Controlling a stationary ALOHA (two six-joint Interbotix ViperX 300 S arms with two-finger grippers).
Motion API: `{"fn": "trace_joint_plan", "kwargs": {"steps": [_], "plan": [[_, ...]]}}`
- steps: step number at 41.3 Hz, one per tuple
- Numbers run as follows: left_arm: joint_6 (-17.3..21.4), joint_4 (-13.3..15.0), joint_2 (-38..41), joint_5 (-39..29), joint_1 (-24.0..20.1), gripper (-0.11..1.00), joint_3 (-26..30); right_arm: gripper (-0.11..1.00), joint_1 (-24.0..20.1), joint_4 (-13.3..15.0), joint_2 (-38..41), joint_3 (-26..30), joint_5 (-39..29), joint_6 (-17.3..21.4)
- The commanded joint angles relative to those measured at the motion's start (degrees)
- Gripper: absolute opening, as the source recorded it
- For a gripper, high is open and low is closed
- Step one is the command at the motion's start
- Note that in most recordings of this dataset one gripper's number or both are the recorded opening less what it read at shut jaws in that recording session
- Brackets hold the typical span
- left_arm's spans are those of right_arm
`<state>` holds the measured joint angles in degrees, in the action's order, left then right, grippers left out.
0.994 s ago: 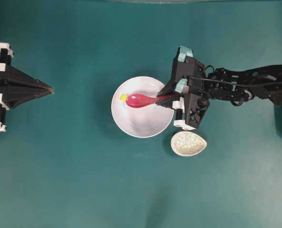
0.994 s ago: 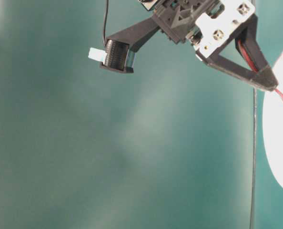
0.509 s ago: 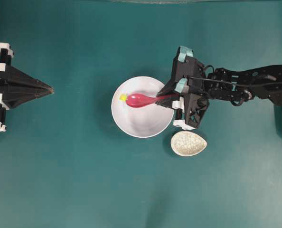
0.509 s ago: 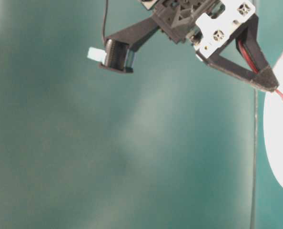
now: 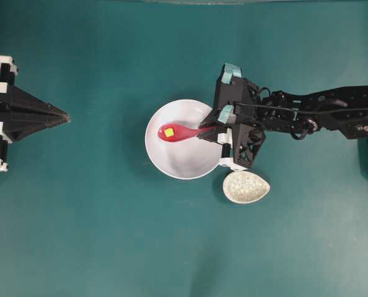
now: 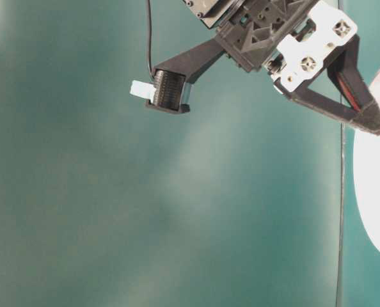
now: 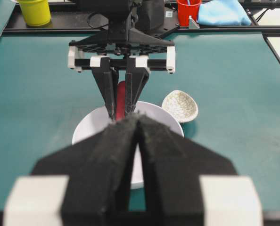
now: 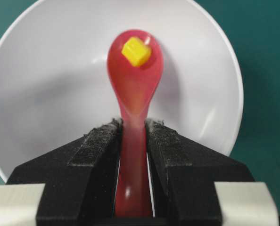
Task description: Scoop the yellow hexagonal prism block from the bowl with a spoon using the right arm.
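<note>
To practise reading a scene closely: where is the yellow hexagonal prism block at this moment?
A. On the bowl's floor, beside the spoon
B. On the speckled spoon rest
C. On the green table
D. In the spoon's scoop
D: in the right wrist view the yellow hexagonal prism block sits inside the scoop of the red spoon, over the white bowl, with the right gripper clamping the handle.

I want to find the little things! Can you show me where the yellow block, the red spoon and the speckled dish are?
yellow block [image 8: 136,51]: right wrist view, its top face, in the spoon's scoop.
red spoon [image 8: 134,101]: right wrist view, the neck below the scoop.
speckled dish [image 5: 246,187]: overhead view, its middle.
</note>
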<state>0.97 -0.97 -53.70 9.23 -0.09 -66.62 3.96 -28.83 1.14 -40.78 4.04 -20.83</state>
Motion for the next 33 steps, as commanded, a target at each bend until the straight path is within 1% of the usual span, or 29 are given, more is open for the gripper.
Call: {"fn": "trace_joint_plan", "kwargs": {"steps": [1,15,23,33], "plan": [[0.0,-0.18,0.44,0.26,0.0,0.05,0.97,0.24,-0.09,0.0,-0.7,1.32,0.44,0.09],[0.0,-0.18,0.35,0.26,0.0,0.05,0.97,0.24,-0.18,0.09,-1.58,0.97,0.53,0.09],[0.0,-0.18,0.44,0.26,0.0,0.05,0.97,0.24,-1.41,0.18,-4.83,0.09,1.85,0.18],[0.0,-0.18,0.35,0.26,0.0,0.05,0.97,0.24,-2.2,0.18,-8.35,-2.29,4.04,0.18]]}}
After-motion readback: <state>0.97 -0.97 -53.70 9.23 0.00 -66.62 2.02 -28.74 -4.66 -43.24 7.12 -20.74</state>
